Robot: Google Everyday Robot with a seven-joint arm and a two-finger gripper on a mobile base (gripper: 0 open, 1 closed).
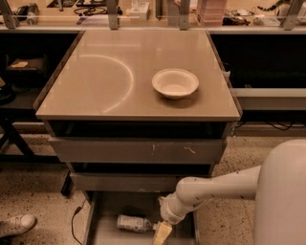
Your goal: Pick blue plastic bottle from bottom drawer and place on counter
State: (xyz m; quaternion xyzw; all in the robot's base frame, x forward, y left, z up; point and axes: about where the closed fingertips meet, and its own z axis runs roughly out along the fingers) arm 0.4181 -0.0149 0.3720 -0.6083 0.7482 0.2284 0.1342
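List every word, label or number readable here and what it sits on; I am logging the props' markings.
Label on the blue plastic bottle in the bottom drawer: print too blurred to read.
On the boxes along the rear workbench: too small to read.
On the bowl and counter: no text.
On the gripper, low over the drawer by the bottle's cap: no markings.
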